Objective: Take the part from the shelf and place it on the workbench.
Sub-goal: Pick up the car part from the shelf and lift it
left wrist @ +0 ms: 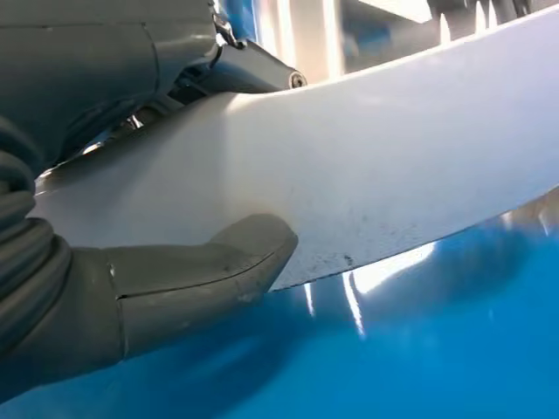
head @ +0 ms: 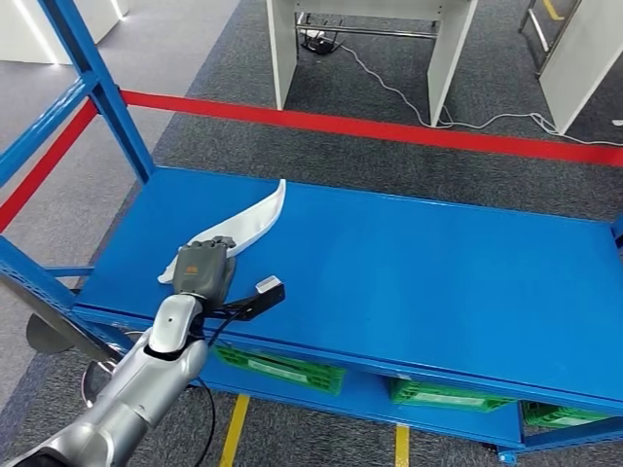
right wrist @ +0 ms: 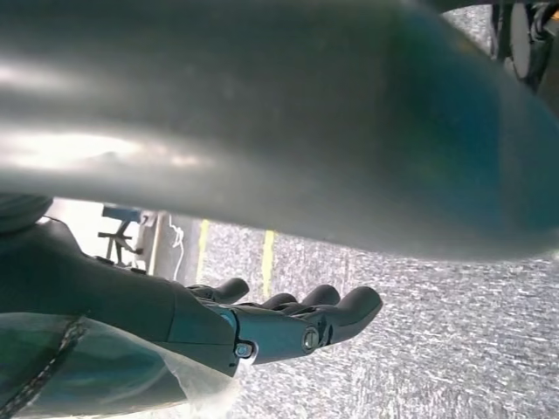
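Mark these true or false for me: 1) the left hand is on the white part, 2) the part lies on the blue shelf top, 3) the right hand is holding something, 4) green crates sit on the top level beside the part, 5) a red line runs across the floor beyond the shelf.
1. True: the left hand grips the near end of the white part, thumb on one face and fingers on the other.
2. True: the curved part lies on the blue shelf top.
3. False: the right hand holds nothing, its fingers apart above grey carpet.
4. False: the green crates sit on the level below the top.
5. True: the red line crosses the floor behind the shelf.
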Controlling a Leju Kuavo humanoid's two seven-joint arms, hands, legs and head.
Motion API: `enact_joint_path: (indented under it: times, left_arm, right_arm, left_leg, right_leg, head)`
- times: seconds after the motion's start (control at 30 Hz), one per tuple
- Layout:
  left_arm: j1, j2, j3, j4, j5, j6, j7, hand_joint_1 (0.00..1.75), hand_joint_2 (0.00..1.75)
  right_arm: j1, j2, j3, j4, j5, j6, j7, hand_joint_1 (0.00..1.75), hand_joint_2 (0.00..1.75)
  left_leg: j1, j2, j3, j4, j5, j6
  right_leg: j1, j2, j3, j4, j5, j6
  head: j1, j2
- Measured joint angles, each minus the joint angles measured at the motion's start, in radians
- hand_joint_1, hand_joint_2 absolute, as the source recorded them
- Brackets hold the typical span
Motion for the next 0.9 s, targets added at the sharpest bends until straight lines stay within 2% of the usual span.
enact_joint_path:
  times: [0.07,0.1,0.2,0.23,0.27,0.3,0.37,0.43,0.47,0.57,0.6,0.63,0.7,0.73,0.77,0.8,0.87,0.9]
  left_arm:
    - [0.013,0.007,0.002,-0.018,-0.063,0.081,-0.025,1.75,1.75]
    - [0.024,0.010,0.006,-0.044,-0.100,0.116,-0.042,1.75,1.75]
    - [0.099,0.014,0.035,-0.228,-0.160,0.154,-0.121,1.75,1.75]
    - [0.129,0.010,0.052,-0.308,-0.155,0.156,-0.168,1.75,1.75]
    - [0.154,-0.002,0.073,-0.382,-0.139,0.158,-0.237,1.75,1.75]
    - [0.174,-0.022,0.101,-0.450,-0.111,0.159,-0.332,1.75,1.75]
    - [0.206,-0.087,0.176,-0.558,-0.030,0.160,-0.579,1.75,1.75]
    - [0.232,-0.153,0.254,-0.627,0.033,0.160,-0.770,1.75,1.75]
    - [0.242,-0.177,0.283,-0.650,0.048,0.160,-0.811,1.75,1.75]
    - [0.259,-0.217,0.337,-0.698,0.063,0.160,-0.831,1.75,1.75]
    - [0.261,-0.223,0.347,-0.711,0.072,0.160,-0.832,1.75,1.75]
    - [0.263,-0.226,0.353,-0.722,0.085,0.160,-0.832,1.75,1.75]
    - [0.267,-0.228,0.354,-0.741,0.121,0.160,-0.833,1.75,1.75]
    - [0.268,-0.228,0.349,-0.748,0.134,0.160,-0.833,1.75,1.75]
    - [0.269,-0.228,0.342,-0.755,0.147,0.160,-0.833,1.75,1.75]
    - [0.269,-0.228,0.333,-0.762,0.161,0.160,-0.834,1.75,1.75]
    - [0.269,-0.226,0.311,-0.773,0.196,0.160,-0.834,1.75,1.75]
    - [0.271,-0.225,0.301,-0.777,0.214,0.160,-0.834,1.75,1.75]
  right_arm:
    - [0.000,0.000,0.000,0.000,0.010,0.000,0.000,0.00,0.00]
    - [0.000,0.000,0.000,0.000,0.016,0.000,0.000,0.00,0.00]
    - [0.000,0.005,0.001,0.000,0.030,-0.006,0.000,0.00,0.00]
    - [0.001,0.008,0.001,0.000,0.032,-0.011,0.000,0.00,0.00]
    - [0.002,0.012,0.001,0.000,0.033,-0.017,0.000,0.00,0.00]
    - [0.002,0.017,0.001,0.000,0.034,-0.022,0.001,0.00,0.00]
    - [0.001,0.025,0.000,0.001,0.033,-0.026,0.002,0.00,0.00]
    - [-0.003,0.035,0.001,0.001,0.033,-0.026,-0.001,0.00,0.00]
    - [-0.003,0.039,0.001,0.001,0.033,-0.026,-0.004,0.00,0.00]
    - [0.001,0.046,0.000,0.001,0.033,-0.027,-0.008,0.00,0.00]
    - [0.001,0.048,0.000,0.001,0.033,-0.029,-0.006,0.00,0.00]
    - [0.001,0.050,0.000,0.001,0.032,-0.031,-0.005,0.00,0.00]
    - [0.001,0.055,0.000,0.001,0.030,-0.040,-0.004,0.00,0.00]
    - [0.001,0.058,0.000,0.001,0.030,-0.045,-0.005,0.00,0.00]
    - [0.001,0.061,0.000,0.001,0.031,-0.050,-0.005,0.00,0.00]
    - [0.001,0.064,0.000,0.001,0.034,-0.055,-0.006,0.00,0.00]
    - [-0.001,0.071,0.000,0.001,0.046,-0.063,-0.006,0.00,0.00]
    - [-0.002,0.074,0.000,0.002,0.054,-0.065,-0.006,0.00,0.00]
  left_leg:
    - [0.004,0.000,0.004,-0.010,0.005,0.009]
    - [0.007,0.000,0.007,-0.015,0.008,0.014]
    - [0.005,0.003,0.008,-0.014,0.006,0.021]
    - [0.004,0.005,0.008,-0.014,0.005,0.022]
    - [0.003,0.005,0.008,-0.012,0.003,0.023]
    - [0.002,0.004,0.009,-0.011,0.001,0.022]
    - [0.000,0.000,0.009,-0.005,-0.004,0.018]
    - [-0.004,-0.002,0.006,0.000,-0.007,0.010]
    - [-0.006,-0.001,0.005,0.001,-0.006,0.006]
    - [-0.003,0.001,0.003,0.010,-0.014,-0.006]
    - [-0.002,0.001,-0.009,0.041,-0.036,-0.012]
    - [0.000,0.001,-0.030,0.092,-0.066,-0.018]
    - [0.004,0.001,-0.089,0.231,-0.131,-0.027]
    - [0.005,0.001,-0.107,0.275,-0.143,-0.028]
    - [0.005,0.001,-0.110,0.284,-0.137,-0.027]
    - [0.005,0.001,-0.093,0.252,-0.112,-0.024]
    - [0.004,0.001,-0.027,0.119,-0.047,-0.014]
    - [0.002,0.000,0.001,0.058,-0.025,-0.009]
  right_leg:
    - [-0.001,-0.002,-0.007,0.009,-0.011,0.010]
    - [0.000,-0.002,-0.021,0.037,-0.031,0.013]
    - [-0.001,-0.003,-0.107,0.213,-0.116,0.017]
    - [-0.002,-0.003,-0.126,0.250,-0.122,0.018]
    - [-0.002,-0.004,-0.126,0.249,-0.107,0.019]
    - [-0.002,-0.004,-0.109,0.213,-0.077,0.018]
    - [-0.001,-0.004,-0.046,0.087,-0.016,0.014]
    - [0.001,-0.002,-0.006,0.012,-0.001,0.006]
    - [0.002,0.000,-0.001,0.007,-0.005,0.003]
    - [-0.002,0.002,0.002,0.001,-0.002,-0.010]
    - [-0.004,0.000,0.003,0.000,0.000,-0.015]
    - [-0.004,-0.001,0.004,0.000,0.000,-0.019]
    - [-0.004,-0.002,0.004,0.000,0.000,-0.024]
    - [-0.004,-0.003,0.004,0.000,0.000,-0.024]
    - [-0.004,-0.003,0.004,0.001,0.001,-0.024]
    - [-0.004,-0.002,0.005,0.001,0.001,-0.024]
    - [-0.002,-0.001,0.006,0.002,0.002,-0.022]
    - [0.000,0.000,0.006,0.003,0.003,-0.019]
  head:
    - [0.000,0.000]
    - [0.002,0.000]
    - [0.006,0.000]
    - [0.006,0.000]
    - [0.006,0.000]
    - [0.006,0.000]
    - [0.007,0.000]
    - [0.007,0.000]
    - [0.007,0.000]
    - [0.006,0.000]
    - [0.004,0.000]
    - [0.003,0.000]
    - [-0.001,0.000]
    - [-0.001,0.000]
    - [-0.001,0.000]
    - [-0.001,0.000]
    - [-0.001,0.000]
    - [-0.001,0.000]
